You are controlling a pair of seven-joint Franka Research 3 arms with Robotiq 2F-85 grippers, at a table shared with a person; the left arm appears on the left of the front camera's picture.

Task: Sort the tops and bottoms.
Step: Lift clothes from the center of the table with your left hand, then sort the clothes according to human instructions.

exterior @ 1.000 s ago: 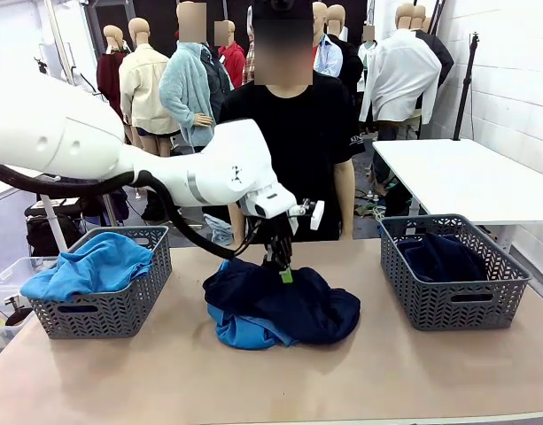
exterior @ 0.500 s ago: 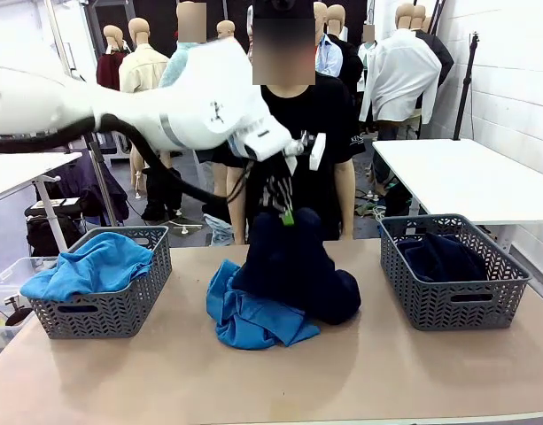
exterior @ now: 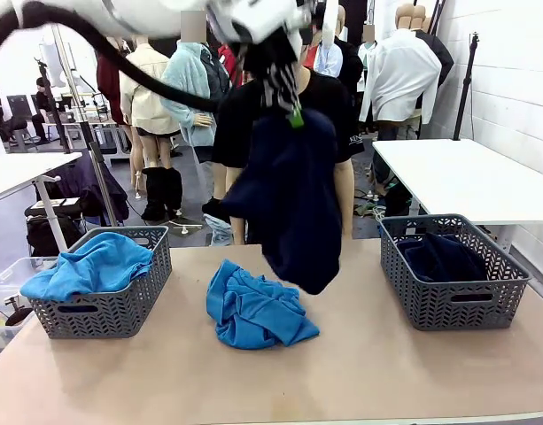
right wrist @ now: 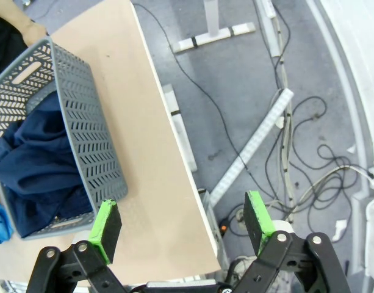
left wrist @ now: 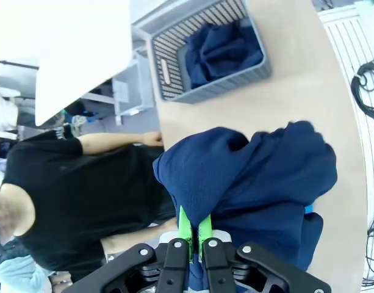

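Observation:
My left gripper (exterior: 293, 111) is raised high over the table's middle, shut on a dark navy bottom (exterior: 290, 199) that hangs clear of the table. In the left wrist view the green pads (left wrist: 185, 224) pinch a fold of that navy bottom (left wrist: 260, 177). Below it a bright blue top (exterior: 253, 310) lies crumpled on the table. The left basket (exterior: 103, 310) holds another blue top (exterior: 94, 264). The right basket (exterior: 448, 305) holds navy bottoms (exterior: 439, 255). My right gripper (right wrist: 182, 224) is open and holds nothing, above the table's edge beside that basket (right wrist: 77, 131).
A person in a black T-shirt (exterior: 329, 115) stands at the far side, partly behind the hanging garment. A white table (exterior: 466, 173) stands at the back right. Cables (right wrist: 278, 122) lie on the floor beyond the table's edge.
My left gripper has risen from the pile to well above the table, lifting the navy bottom off the blue top, which now lies uncovered. The right gripper stays open.

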